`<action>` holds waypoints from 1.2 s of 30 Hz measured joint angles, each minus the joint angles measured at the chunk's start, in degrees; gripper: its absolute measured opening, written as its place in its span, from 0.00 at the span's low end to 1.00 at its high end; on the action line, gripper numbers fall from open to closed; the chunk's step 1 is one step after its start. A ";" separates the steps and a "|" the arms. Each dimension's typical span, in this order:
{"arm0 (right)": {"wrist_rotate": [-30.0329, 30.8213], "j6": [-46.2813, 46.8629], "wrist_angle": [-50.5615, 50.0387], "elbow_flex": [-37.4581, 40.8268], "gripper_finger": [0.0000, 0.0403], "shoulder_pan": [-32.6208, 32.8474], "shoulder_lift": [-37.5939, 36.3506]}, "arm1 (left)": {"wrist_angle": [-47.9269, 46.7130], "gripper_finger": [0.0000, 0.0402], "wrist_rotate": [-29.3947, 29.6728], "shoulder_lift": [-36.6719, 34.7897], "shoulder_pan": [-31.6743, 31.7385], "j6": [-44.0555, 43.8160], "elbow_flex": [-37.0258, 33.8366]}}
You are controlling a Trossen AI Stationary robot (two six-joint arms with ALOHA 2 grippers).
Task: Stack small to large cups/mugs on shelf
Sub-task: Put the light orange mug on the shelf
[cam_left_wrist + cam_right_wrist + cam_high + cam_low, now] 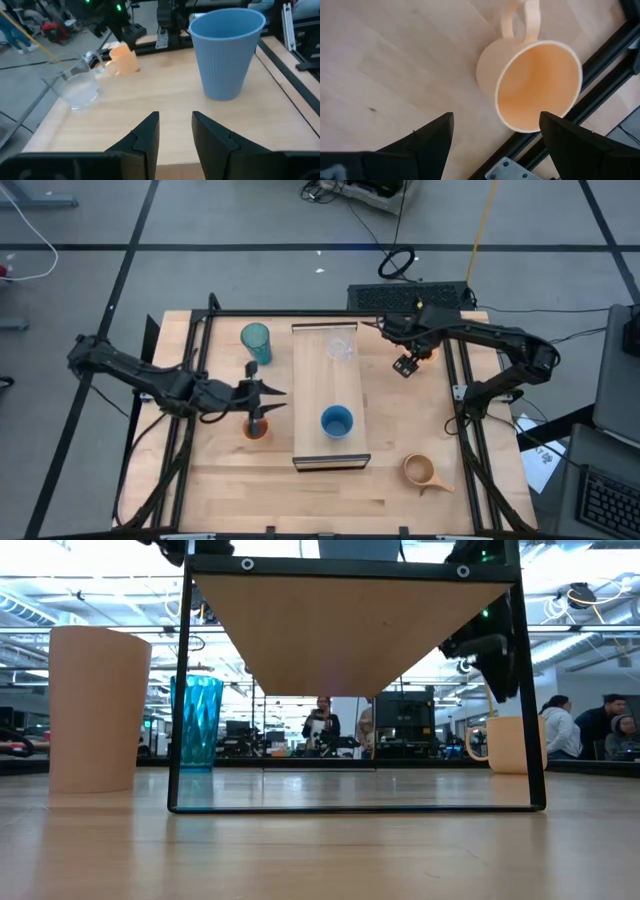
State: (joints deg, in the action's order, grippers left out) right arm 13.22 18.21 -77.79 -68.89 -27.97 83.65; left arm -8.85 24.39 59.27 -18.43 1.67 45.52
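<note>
The light-wood shelf (330,395) carries the blue cup (337,421) near its near end and the clear glass cup (340,348) near its far end. The teal tumbler (256,340) stands on the table left of the shelf. My left gripper (268,400) hovers slightly open at the shelf's left edge, above the small orange cup (257,427), and faces the blue cup (227,52). My right gripper (496,116) is partly open above the upright orange handled mug (535,85), right of the shelf's far end. The tan handled mug (425,472) stands near the table's near right corner.
A black frame (465,395) runs along the table's sides and passes close beside the orange mug (515,745). In the low view the shelf's black legs (178,690) stand between the small orange cup (98,708) and the mug. People sit in the room behind.
</note>
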 joint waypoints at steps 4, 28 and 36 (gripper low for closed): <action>0.01 -0.65 3.12 4.08 0.71 -1.14 -0.10 | -2.65 0.29 3.26 -0.99 -2.69 -0.72 0.00; 0.01 -4.16 10.31 10.48 0.52 -2.07 -0.36 | -6.04 0.29 7.21 -1.23 -6.09 -2.46 -0.02; -0.01 -4.06 10.31 10.48 0.33 -2.05 -0.36 | -8.28 0.29 7.19 -1.23 -6.10 -3.43 -0.04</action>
State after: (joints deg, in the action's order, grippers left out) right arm 13.21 14.15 -67.48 -58.41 -30.02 83.29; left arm -17.14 31.57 58.04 -24.53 -1.76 45.47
